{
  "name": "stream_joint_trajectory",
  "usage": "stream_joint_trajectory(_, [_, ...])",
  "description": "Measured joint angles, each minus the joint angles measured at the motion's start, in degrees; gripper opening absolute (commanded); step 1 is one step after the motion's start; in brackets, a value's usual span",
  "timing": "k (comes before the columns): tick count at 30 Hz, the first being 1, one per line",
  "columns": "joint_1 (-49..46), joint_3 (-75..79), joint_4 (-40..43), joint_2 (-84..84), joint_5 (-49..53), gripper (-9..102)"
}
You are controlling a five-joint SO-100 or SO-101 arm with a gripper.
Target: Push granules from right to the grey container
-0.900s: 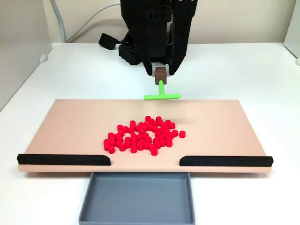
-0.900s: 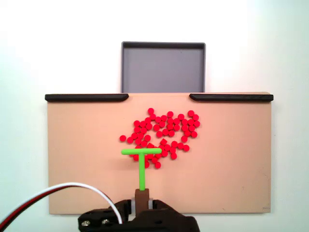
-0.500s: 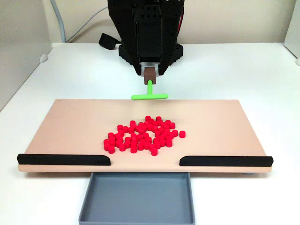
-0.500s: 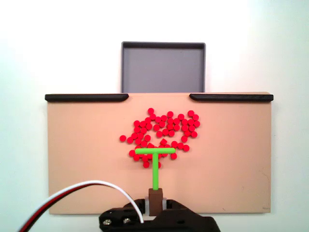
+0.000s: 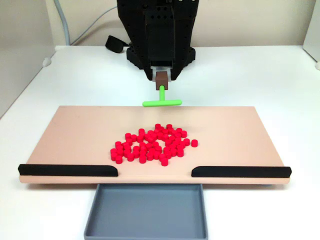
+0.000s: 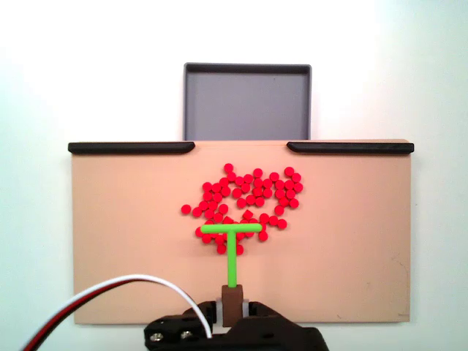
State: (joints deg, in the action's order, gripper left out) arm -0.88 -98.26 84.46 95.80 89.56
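1. White tabletop (image 5: 60, 75); beige board (image 5: 75, 130) with two black strips (image 5: 67, 170) and a gap between them at its edge.
2. Pincer (image 5: 161, 79): clamped on the brown butt of a green T-stick (image 5: 162, 102), held raised behind the pile.
3. Red beads (image 5: 152, 143): loose cluster mid-board, none moved off.
4. Grey tray (image 5: 145, 235): beyond the gap, empty.
5. Risk: crossbar narrower than the cluster; beads likely spill round its ends, or lodge against a strip.

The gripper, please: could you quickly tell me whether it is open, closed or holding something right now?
Gripper: closed on the brown end of the green pusher stick, above the board.
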Motion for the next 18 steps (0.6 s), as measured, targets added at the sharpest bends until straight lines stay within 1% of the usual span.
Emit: stream_joint_trajectory(18, [0.00, 0.00, 0.00, 0.00, 0.44, 0])
